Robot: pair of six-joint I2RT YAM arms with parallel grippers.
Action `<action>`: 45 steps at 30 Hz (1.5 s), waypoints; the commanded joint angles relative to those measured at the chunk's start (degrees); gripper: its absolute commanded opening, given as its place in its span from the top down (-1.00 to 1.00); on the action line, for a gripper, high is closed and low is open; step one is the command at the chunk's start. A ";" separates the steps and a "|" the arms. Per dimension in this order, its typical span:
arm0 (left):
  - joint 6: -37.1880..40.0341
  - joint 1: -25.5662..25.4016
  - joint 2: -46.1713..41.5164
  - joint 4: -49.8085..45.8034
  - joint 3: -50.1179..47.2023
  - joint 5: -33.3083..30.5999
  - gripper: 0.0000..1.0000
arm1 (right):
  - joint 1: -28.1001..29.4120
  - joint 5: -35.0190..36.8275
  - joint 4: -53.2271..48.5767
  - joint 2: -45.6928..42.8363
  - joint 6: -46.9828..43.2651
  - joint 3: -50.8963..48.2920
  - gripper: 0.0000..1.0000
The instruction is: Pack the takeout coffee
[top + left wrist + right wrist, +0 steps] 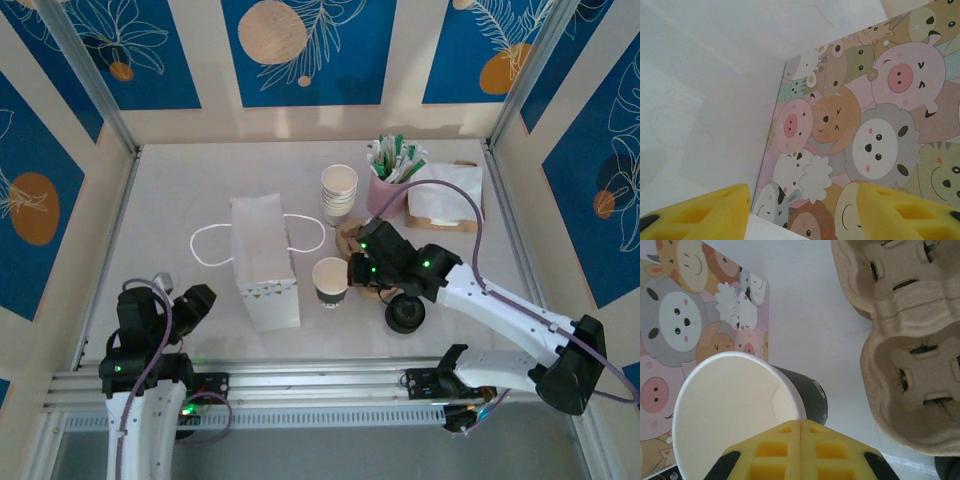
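Right gripper point(800, 426), fingers closed on the rim of the upright paper cup point(735, 410), which stands between the white paper bag point(262, 262) and the pulp cup carrier point(905, 385); the carrier lies just beside it, nearest this arm.

Blue floral wall panels point(345, 60); aluminium rail point(320, 383)

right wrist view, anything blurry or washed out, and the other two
Right wrist: cup and carrier sharp, the yellow right claw up close soft. Left wrist: left claw blurred, animal print sharp, white surface nearly featureless. Top external: even light, soft shadows.
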 commanded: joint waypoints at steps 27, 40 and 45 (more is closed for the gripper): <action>0.22 -0.58 -1.09 1.20 -2.59 2.73 -0.17 | 4.07 5.89 5.33 2.70 0.74 -6.57 1.00; -0.28 -0.58 -1.09 1.89 -2.54 2.68 -0.20 | 4.99 6.77 4.16 2.47 1.28 -7.43 0.39; -0.59 -0.59 -1.13 2.25 -2.50 2.78 -0.20 | 5.01 7.24 2.21 1.44 0.84 -5.90 0.17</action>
